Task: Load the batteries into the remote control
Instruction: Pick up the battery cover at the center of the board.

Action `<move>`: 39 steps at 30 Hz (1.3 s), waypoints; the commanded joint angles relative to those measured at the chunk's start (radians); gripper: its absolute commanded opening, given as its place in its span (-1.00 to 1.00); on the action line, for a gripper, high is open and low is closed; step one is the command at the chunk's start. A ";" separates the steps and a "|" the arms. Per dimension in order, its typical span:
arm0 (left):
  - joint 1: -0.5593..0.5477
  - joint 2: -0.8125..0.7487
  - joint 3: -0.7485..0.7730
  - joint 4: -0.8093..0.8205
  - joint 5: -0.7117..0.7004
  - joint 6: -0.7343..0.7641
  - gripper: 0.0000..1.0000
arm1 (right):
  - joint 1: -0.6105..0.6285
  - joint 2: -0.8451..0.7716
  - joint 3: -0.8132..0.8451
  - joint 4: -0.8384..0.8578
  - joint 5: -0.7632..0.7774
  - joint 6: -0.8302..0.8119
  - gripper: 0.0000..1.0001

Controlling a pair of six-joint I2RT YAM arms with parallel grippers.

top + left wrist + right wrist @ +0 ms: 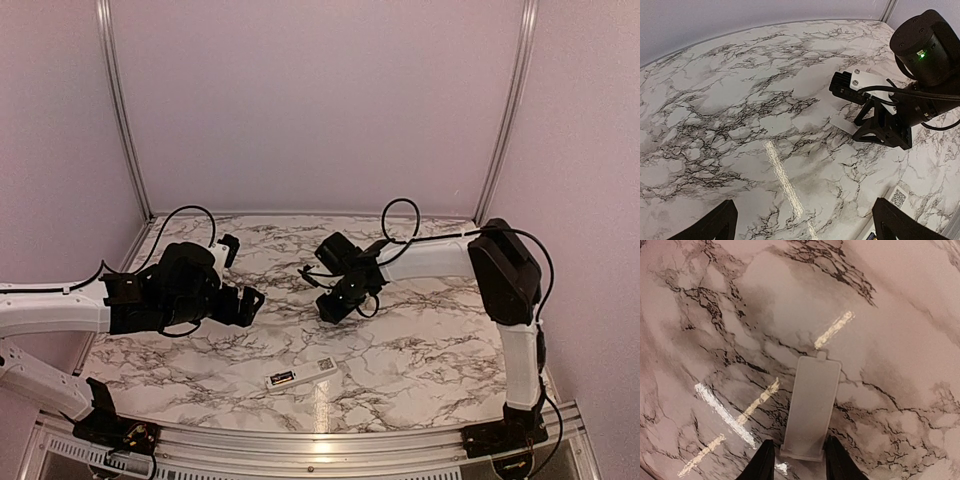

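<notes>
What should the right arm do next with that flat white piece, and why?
Probably close the right gripper firmly on the white cover and lift it toward the remote. Its jaws flank the cover's near end, though whether they already pinch it is unclear; the remote lies apart, nearer the arm bases, a dark recess showing.

One remote control is lying on the single marble counter, and one flat white cover plate is lying there too. Two robot arms are reaching over the counter, a left arm and a right arm, each carrying one pair of jaws, two pairs in all. Whatever is sitting in the remote's one dark recess is showing too small to count.
</notes>
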 commanded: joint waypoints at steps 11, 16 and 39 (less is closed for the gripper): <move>0.007 -0.011 -0.004 -0.003 -0.027 0.013 0.98 | 0.041 0.028 -0.062 -0.099 0.062 0.052 -0.49; 0.009 -0.002 -0.004 -0.003 -0.035 0.013 0.98 | 0.040 0.018 -0.062 -0.097 0.058 0.052 -0.68; 0.070 0.091 -0.049 0.222 0.037 -0.168 0.98 | 0.040 -0.192 -0.105 -0.005 -0.020 0.068 -0.76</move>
